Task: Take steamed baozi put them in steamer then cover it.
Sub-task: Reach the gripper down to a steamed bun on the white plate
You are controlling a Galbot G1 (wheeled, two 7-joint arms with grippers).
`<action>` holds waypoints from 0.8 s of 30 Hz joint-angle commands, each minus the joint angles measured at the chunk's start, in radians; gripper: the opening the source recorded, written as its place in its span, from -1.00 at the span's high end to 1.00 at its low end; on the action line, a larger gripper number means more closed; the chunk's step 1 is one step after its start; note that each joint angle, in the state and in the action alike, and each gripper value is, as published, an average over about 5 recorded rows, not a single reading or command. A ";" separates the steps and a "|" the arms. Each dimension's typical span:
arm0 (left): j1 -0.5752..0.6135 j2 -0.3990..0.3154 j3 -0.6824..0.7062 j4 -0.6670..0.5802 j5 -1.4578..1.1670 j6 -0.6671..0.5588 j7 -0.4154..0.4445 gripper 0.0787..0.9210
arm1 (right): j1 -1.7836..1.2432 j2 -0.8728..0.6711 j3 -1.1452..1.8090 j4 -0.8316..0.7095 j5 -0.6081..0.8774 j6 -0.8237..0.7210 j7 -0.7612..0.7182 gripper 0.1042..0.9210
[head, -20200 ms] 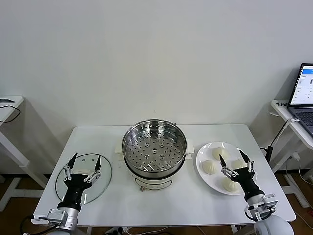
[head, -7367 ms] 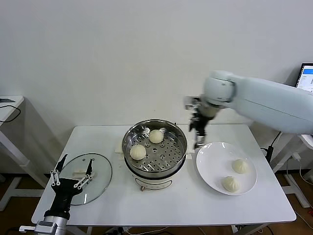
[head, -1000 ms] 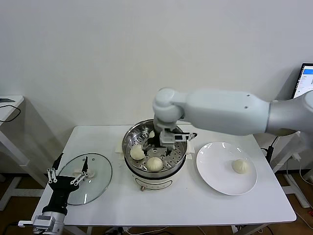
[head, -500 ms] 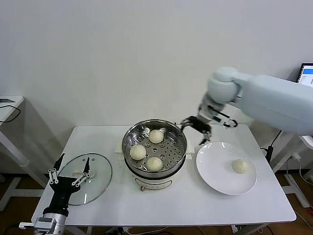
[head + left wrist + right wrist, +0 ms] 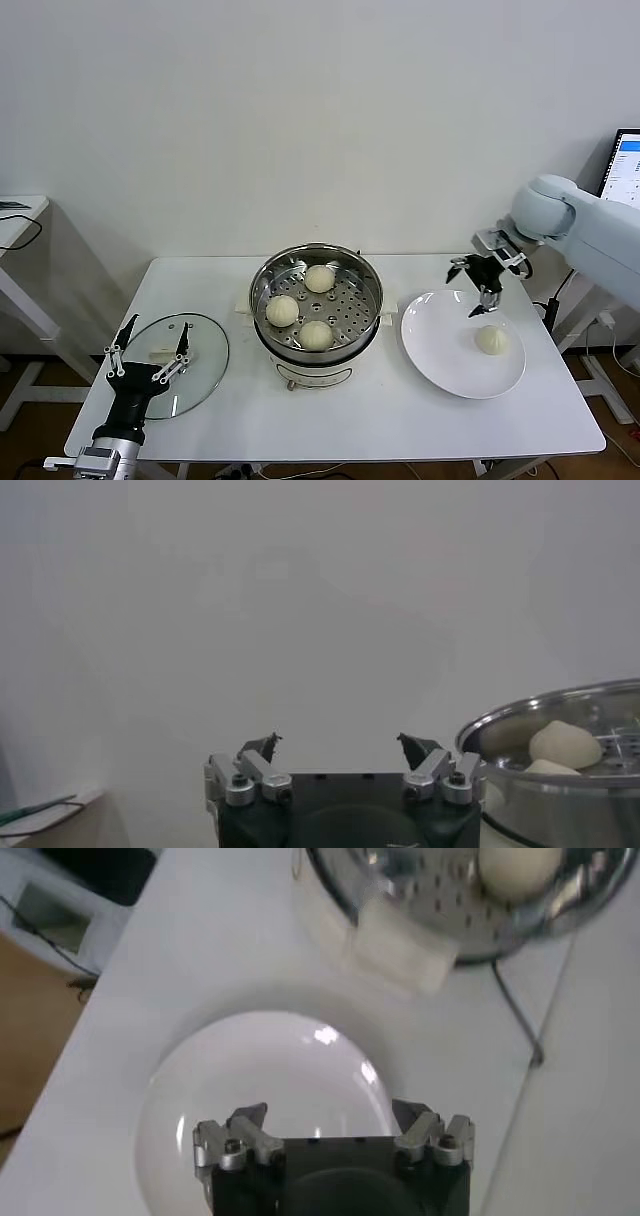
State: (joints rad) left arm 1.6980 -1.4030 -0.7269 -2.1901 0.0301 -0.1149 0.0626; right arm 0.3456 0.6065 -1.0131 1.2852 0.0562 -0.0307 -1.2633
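Note:
The steamer [image 5: 368, 318] stands mid-table with three steamed baozi on its perforated tray: one at the back [image 5: 319, 278], one on the left [image 5: 283, 310], one at the front [image 5: 316, 335]. A fourth baozi [image 5: 492, 340] lies on the white plate [image 5: 440, 350] to the right. My right gripper [image 5: 470, 290] hangs open and empty above the plate's far edge; its wrist view shows the plate [image 5: 270, 1078] below the gripper [image 5: 330, 1118] and the steamer [image 5: 470, 908] beyond. The cover [image 5: 200, 345] lies flat at the front left. My left gripper [image 5: 160, 325] waits open over it.
A laptop [image 5: 625, 170] sits on a side table at the far right, close to my right arm. Another small table [image 5: 15, 215] stands at the left. The left wrist view shows the gripper [image 5: 338, 748], the steamer's rim [image 5: 520, 715] and a baozi [image 5: 565, 744] inside.
My right arm left the steamer, where a third baozi now lies, and swung right to above the plate. The left arm has hardly moved.

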 commanded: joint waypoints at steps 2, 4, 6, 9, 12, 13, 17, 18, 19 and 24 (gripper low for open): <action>-0.002 0.000 0.006 0.001 0.002 0.000 0.000 -0.77 | -0.194 -0.020 0.145 -0.140 -0.110 -0.055 0.004 -0.76; -0.003 0.001 0.006 0.003 0.002 0.001 0.000 -0.77 | -0.212 -0.007 0.158 -0.158 -0.125 -0.052 0.007 -0.76; -0.005 0.002 0.006 0.004 0.001 0.002 0.000 -0.77 | -0.226 0.005 0.169 -0.172 -0.139 -0.050 0.008 -0.76; -0.006 0.003 0.003 0.006 0.001 0.002 0.000 -0.77 | -0.241 0.019 0.179 -0.196 -0.159 -0.046 0.009 -0.76; -0.009 0.004 0.003 0.008 0.000 0.003 0.000 -0.77 | -0.255 0.032 0.190 -0.222 -0.185 -0.039 0.011 -0.76; -0.010 0.004 0.003 0.008 0.000 0.003 0.000 -0.77 | -0.261 0.037 0.194 -0.232 -0.193 -0.036 0.012 -0.76; -0.016 0.003 0.007 0.012 -0.001 0.005 0.000 -0.77 | -0.289 0.059 0.220 -0.265 -0.228 -0.025 0.019 -0.76; -0.016 0.002 0.009 0.012 -0.001 0.006 -0.001 -0.77 | -0.296 0.064 0.227 -0.271 -0.237 -0.022 0.020 -0.76; -0.017 0.002 0.009 0.012 -0.001 0.006 -0.001 -0.77 | -0.302 0.070 0.233 -0.277 -0.245 -0.020 0.021 -0.76; -0.017 0.001 0.007 0.013 -0.001 0.006 -0.001 -0.77 | -0.334 0.090 0.269 -0.300 -0.273 -0.010 0.025 -0.76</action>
State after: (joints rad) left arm 1.6814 -1.4022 -0.7193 -2.1775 0.0298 -0.1095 0.0616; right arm 0.0712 0.6741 -0.7974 1.0399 -0.1580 -0.0428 -1.2427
